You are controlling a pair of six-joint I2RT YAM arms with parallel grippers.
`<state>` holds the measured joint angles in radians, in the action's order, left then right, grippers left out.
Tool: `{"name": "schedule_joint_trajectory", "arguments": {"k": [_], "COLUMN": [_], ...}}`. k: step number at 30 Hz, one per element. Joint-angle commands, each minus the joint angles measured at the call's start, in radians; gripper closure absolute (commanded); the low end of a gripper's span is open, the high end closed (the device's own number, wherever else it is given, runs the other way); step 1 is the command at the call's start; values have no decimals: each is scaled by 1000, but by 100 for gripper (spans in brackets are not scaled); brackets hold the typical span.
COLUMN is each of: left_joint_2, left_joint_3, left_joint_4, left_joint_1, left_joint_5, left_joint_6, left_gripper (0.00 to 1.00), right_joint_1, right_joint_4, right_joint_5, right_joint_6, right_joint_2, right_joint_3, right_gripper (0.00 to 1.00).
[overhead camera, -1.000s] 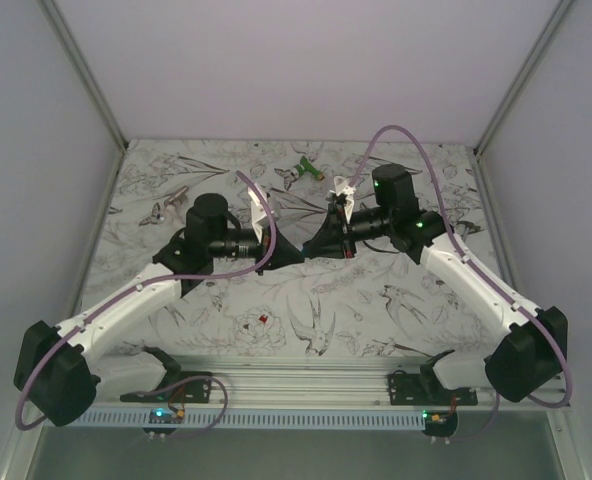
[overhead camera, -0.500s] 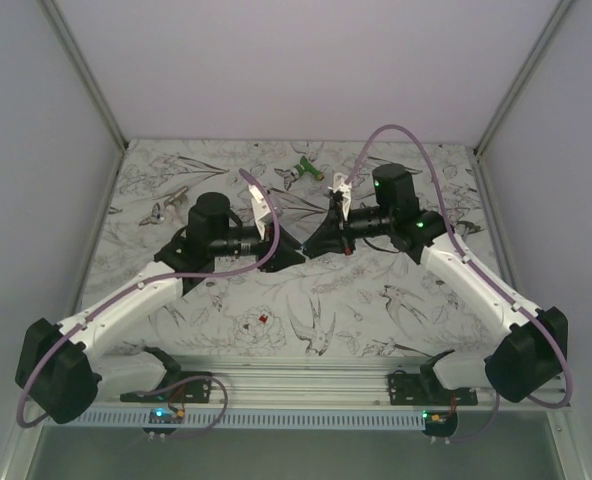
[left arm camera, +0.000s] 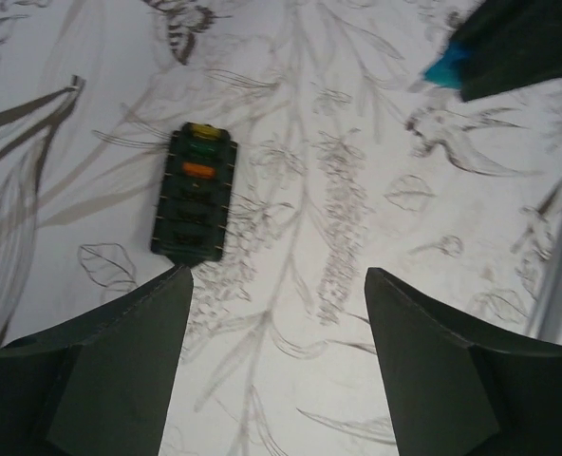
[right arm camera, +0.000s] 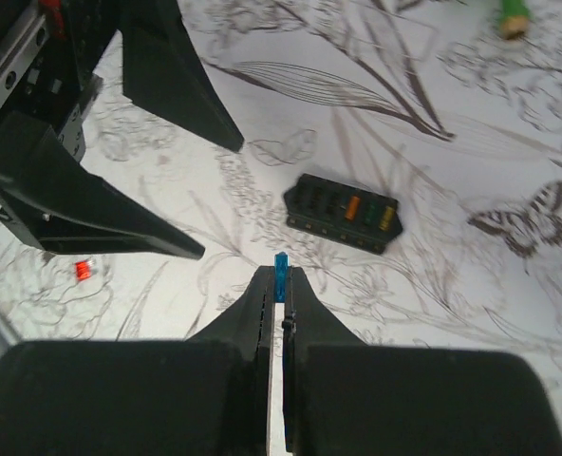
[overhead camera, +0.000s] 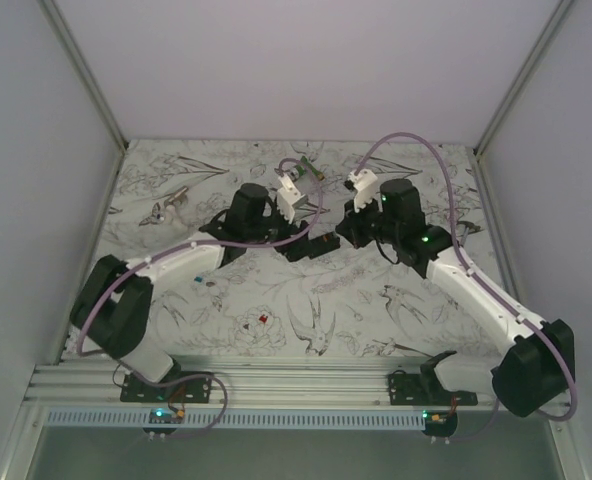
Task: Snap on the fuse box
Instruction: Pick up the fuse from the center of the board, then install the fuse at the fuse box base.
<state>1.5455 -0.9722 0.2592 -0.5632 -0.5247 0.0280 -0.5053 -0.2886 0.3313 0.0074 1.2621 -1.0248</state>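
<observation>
The fuse box (left arm camera: pixel 194 195) is a small black oblong block lying flat on the patterned table, with yellow, green and orange fuses in its slots. It also shows in the right wrist view, fuse box (right arm camera: pixel 344 211). My left gripper (left arm camera: pixel 276 274) hangs open above the table with nothing between its fingers, the box just past its left fingertip. My right gripper (right arm camera: pixel 281 277) is shut on a small blue fuse (right arm camera: pixel 281 265), a little short of the box. In the top view the left gripper (overhead camera: pixel 314 246) and right gripper (overhead camera: pixel 344 236) sit close together mid-table with the box showing between them.
A loose red fuse (overhead camera: pixel 263 319) lies on the table nearer the arm bases, the same red fuse (right arm camera: pixel 84 269) to the left of my right gripper. A green-and-white gadget (overhead camera: pixel 309 173) lies at the back, behind the left wrist. White walls enclose the table.
The left gripper has opened and left the tip-to-tip meeting with the right one. Its arm has swung forward and right. The right gripper stays closed on the blue fuse and has turned towards the table.
</observation>
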Motion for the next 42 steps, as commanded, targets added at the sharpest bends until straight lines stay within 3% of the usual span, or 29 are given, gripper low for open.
{"name": "schedule_joint_trajectory", "arguments": {"k": [1,11,18,26,33,42], "left_joint_2": [102,375,470,516,484,361], "left_joint_3": [-94,-275,-343,-364,-325,-180], "left_joint_4": [18,-3,-57,-113,-133,-141], "left_joint_1": [-1,-7,-32,-47,-49,-57], "left_joint_5": [100,192,172,133,120,119], "left_joint_6": [-42,-118,-147,-153,-155,-122], "left_gripper": [21,13,16,31,54,62], "right_joint_1": [10,14,17,18,17,16], "right_joint_4": [46,69,74,76,78,79], "right_joint_5": [-217,-294,-292,-287,-267,-220], "right_joint_6": [81,112,117,125,138,162], "right_joint_2": [-45,-95,-97,-90,-82,-87], "right_joint_3": [27,84,91,92,98,116], "right_gripper": [100,100,100,100,100,100]}}
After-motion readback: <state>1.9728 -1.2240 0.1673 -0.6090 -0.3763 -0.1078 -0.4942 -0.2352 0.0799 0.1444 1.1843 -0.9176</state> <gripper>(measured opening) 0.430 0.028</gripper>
